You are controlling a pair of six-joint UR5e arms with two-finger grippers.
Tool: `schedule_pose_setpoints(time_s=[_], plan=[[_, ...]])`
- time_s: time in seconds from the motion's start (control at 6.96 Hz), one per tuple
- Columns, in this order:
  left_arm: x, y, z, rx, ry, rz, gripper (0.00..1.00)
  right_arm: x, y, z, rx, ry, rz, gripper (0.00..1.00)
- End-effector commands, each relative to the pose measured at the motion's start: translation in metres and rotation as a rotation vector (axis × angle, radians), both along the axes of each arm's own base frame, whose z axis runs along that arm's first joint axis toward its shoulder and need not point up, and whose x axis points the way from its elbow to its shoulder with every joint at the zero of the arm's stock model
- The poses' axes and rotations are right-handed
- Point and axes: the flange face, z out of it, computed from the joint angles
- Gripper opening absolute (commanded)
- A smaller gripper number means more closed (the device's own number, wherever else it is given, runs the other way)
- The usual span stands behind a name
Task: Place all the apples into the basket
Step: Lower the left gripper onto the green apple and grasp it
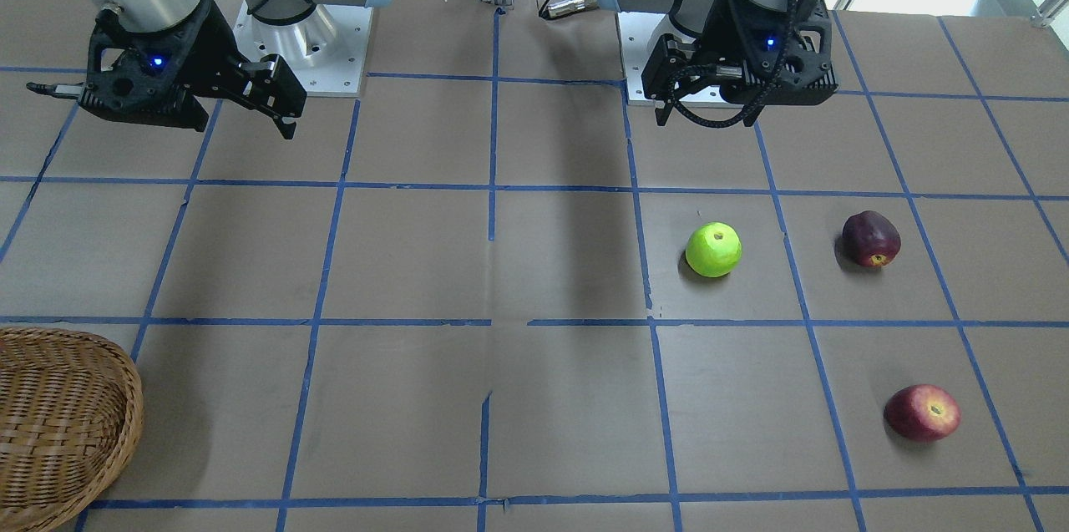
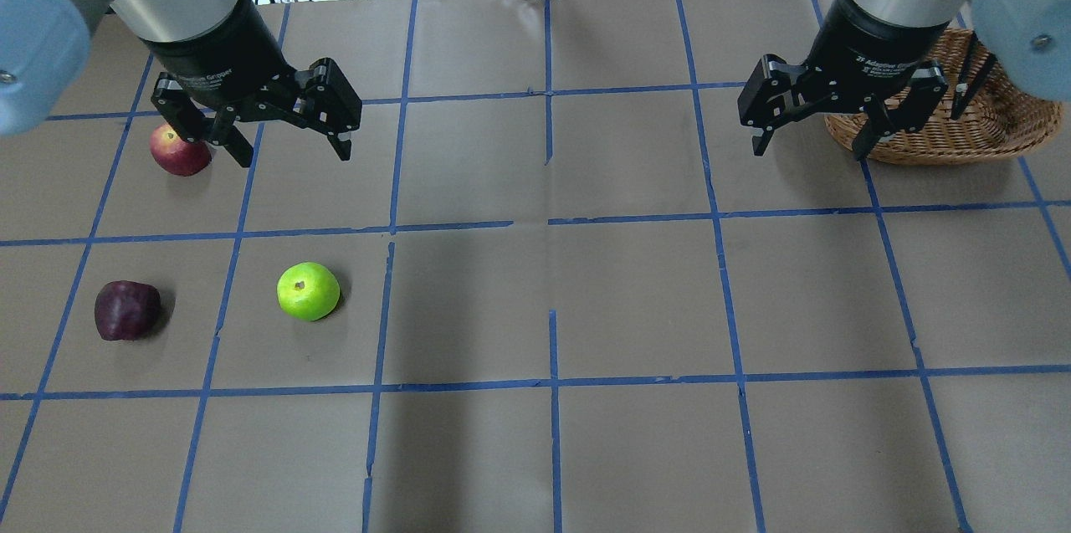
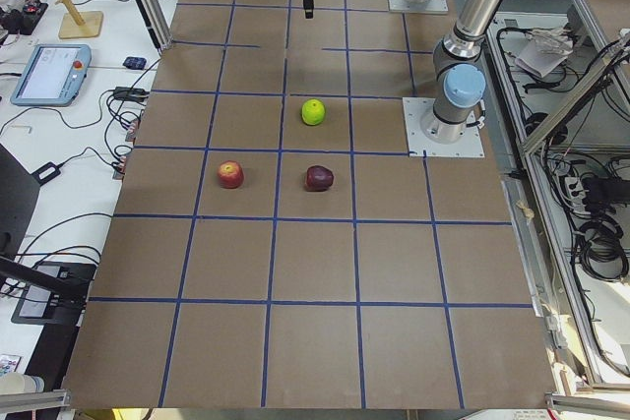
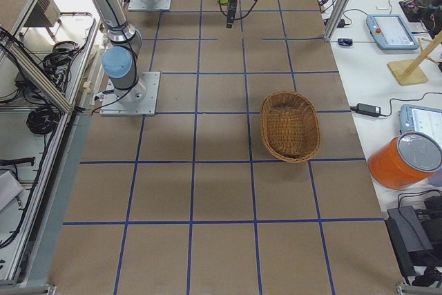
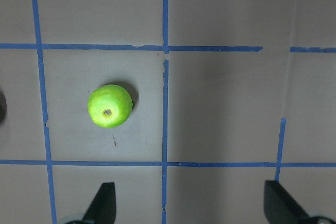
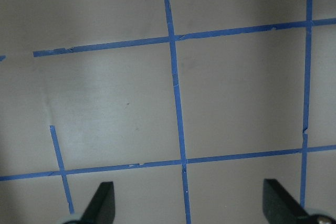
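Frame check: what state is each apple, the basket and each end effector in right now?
green apple: resting on the table, not grasped.
maroon apple: resting on the table, not grasped.
red apple: resting on the table, not grasped.
basket: upright, empty.
left end effector: open, empty, raised above the table.
right end effector: open, empty, raised above the table.

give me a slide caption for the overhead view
Left gripper and right gripper hang open; green apple, maroon apple and red apple sit left, wicker basket far right.
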Motion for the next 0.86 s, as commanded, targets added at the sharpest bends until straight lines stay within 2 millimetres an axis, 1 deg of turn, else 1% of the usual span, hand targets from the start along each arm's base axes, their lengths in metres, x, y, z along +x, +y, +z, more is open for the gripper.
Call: schedule_pose_setpoints(time_s=[0.0, 0.14, 0.29, 0.43, 0.57, 0.72], plan=[[0.0, -0.002, 0.0, -0.004, 0.0, 0.0, 1.0, 0.0, 0.0, 0.001, -0.001, 0.0, -0.001, 1.0], [0.001, -0.001, -0.001, 0.0, 0.0, 0.0, 1.0, 0.0, 0.0, 0.001, -0.002, 0.0, 0.0, 1.0], [0.001, -0.002, -0.008, 0.009, -0.002, -0.003, 1.0, 0.001, 0.0, 0.0, -0.001, -0.002, 0.004, 1.0], [0.008, -0.006, -0.038, 0.07, -0.016, -0.041, 1.0, 0.001, -0.001, 0.0, -0.004, -0.002, 0.006, 1.0], [0.035, -0.025, -0.093, 0.067, -0.073, -0.059, 1.0, 0.001, -0.001, 0.0, -0.004, 0.001, 0.009, 1.0], [0.057, -0.023, -0.157, 0.047, -0.068, -0.093, 1.0, 0.001, 0.0, 0.0, -0.004, 0.001, 0.009, 1.0]])
